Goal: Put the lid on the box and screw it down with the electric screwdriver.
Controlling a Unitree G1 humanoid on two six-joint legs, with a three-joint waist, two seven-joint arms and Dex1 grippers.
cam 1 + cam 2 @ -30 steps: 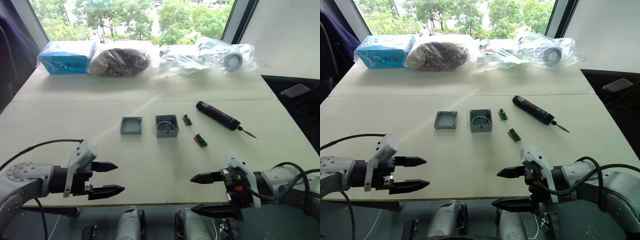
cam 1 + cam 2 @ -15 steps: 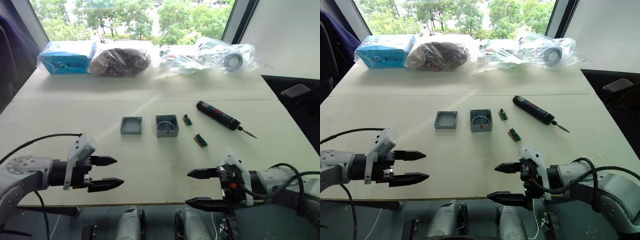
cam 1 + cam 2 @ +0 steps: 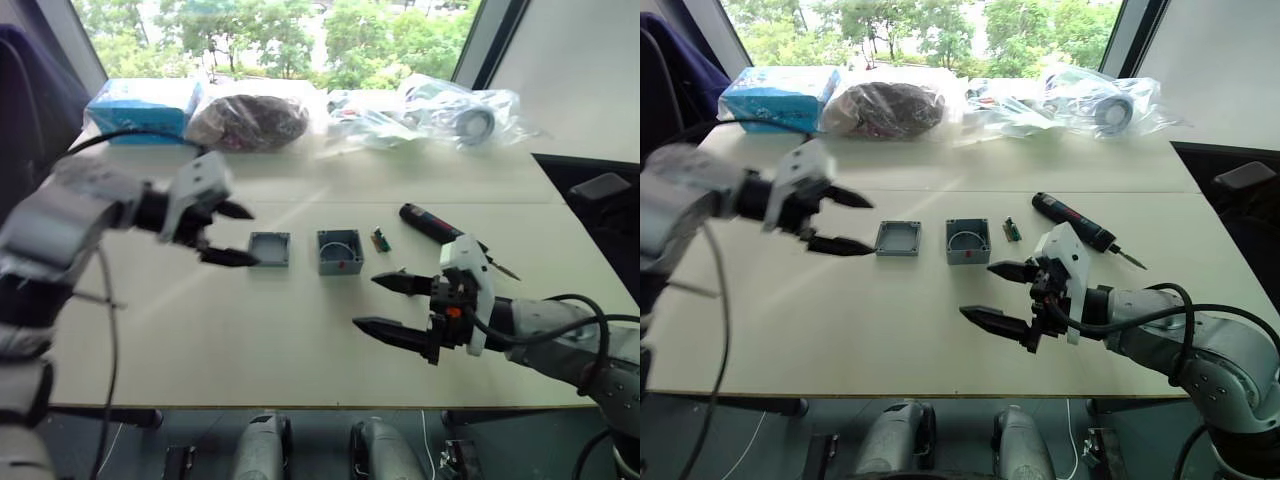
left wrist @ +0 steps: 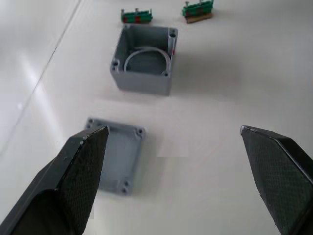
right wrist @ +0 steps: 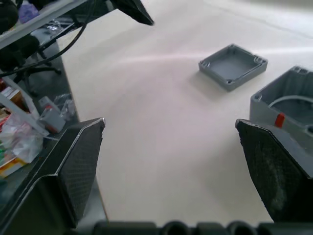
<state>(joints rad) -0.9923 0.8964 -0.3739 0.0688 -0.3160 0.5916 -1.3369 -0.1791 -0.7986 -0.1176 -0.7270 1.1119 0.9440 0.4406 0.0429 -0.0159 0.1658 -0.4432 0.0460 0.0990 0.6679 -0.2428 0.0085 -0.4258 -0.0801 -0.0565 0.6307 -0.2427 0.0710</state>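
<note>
Hands both hang spread and empty above the pale surface (image 3: 150,340). The left hand (image 3: 232,234) hovers just left of the lid (image 3: 269,249), which lies rim-up beside the box (image 3: 339,251), the two apart. The right hand (image 3: 392,306) sits nearer the front edge, in front of the box and to its right. The electric screwdriver (image 3: 438,227) lies at an angle on the right side of the surface, well clear of the left hand, its bit end passing behind the right hand's white housing. The left wrist view looks down into the box and shows a light curved wire (image 4: 146,53) inside, screw holes at the corners of box and lid, and two small green parts (image 4: 197,10) past the box; the head views show one green part (image 3: 1011,230) between box and screwdriver. The right wrist view shows a small red mark (image 5: 279,120) on the box's outer wall. Clear plastic bags (image 3: 455,107) and a blue packet (image 3: 140,98) line the far edge by the window.
</note>
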